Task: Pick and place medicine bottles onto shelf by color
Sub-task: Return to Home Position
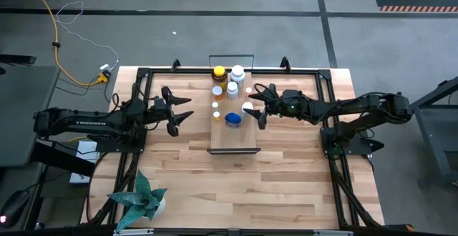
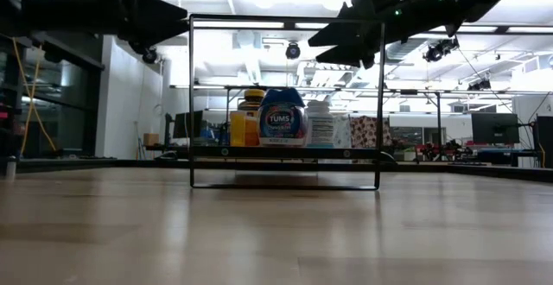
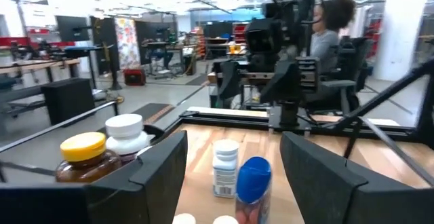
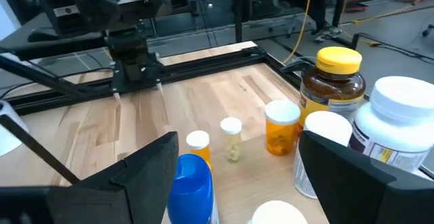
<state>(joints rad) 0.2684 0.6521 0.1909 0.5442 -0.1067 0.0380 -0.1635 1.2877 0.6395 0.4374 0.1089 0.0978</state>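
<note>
Bottles point(image 1: 232, 88) stood on the shelf point(image 1: 232, 139) overhead, between my grippers: right gripper point(image 1: 255, 107) at its edge, left gripper point(image 1: 189, 108) farther off, so I judged the right nearer. From table height they lined the shelf. Each wrist camera showed fingers point(image 3: 159, 166) spread wide, empty, bottles straight ahead.

bottles point(image 1: 227, 93) on shelf point(image 1: 233, 141), between tools

Matte black throughout, slender tubular links. White lettering along left arm point(image 1: 79, 121); small green light near wrist of right arm point(image 1: 358, 107). Wedge-shaped black fingers point(image 3: 163, 166).
</note>
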